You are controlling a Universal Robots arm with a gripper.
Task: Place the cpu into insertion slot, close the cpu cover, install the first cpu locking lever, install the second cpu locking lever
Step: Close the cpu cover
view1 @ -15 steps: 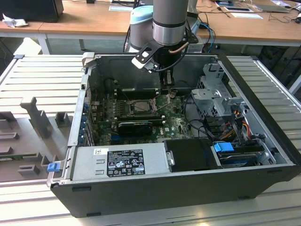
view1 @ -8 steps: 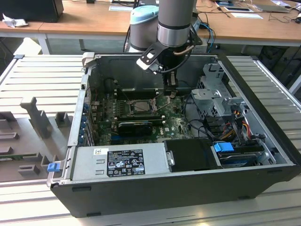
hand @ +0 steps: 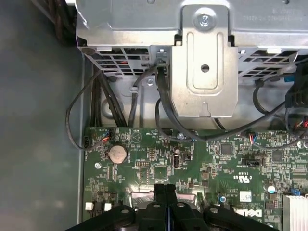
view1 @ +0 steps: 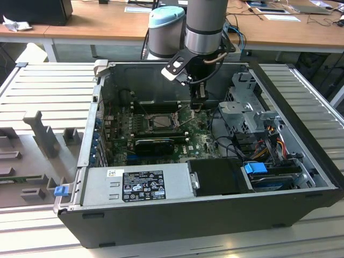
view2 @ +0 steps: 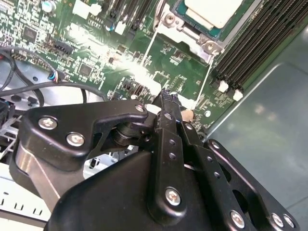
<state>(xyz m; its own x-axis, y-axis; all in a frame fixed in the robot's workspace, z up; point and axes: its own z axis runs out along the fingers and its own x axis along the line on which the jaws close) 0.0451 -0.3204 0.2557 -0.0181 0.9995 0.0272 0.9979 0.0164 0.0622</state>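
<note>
The cpu (view2: 209, 10), with a silvery-beige top, lies in the insertion slot (view1: 157, 121) on the green board. The silver cpu cover (view2: 185, 34) lies flat around it. Two thin wire locking levers run away from the socket's corners, one (view2: 148, 50) on the far side and one (view2: 204, 79) ending close to my fingertips. My gripper (view2: 167, 96) (view1: 198, 107) (hand: 166, 188) is shut, its black fingers pressed together with nothing seen between them. It hangs just above the board, on the exterior view's right of the socket. Whether it touches the nearer lever's end I cannot tell.
Long black memory slots (view2: 250, 43) flank the socket. A metal drive cage (hand: 202, 62) with black cables (hand: 163, 110) stands beyond the board's edge. A long black card (view1: 156, 144) and the grey power supply (view1: 142, 185) lie toward the case front. The case wall (view2: 269, 120) is close by.
</note>
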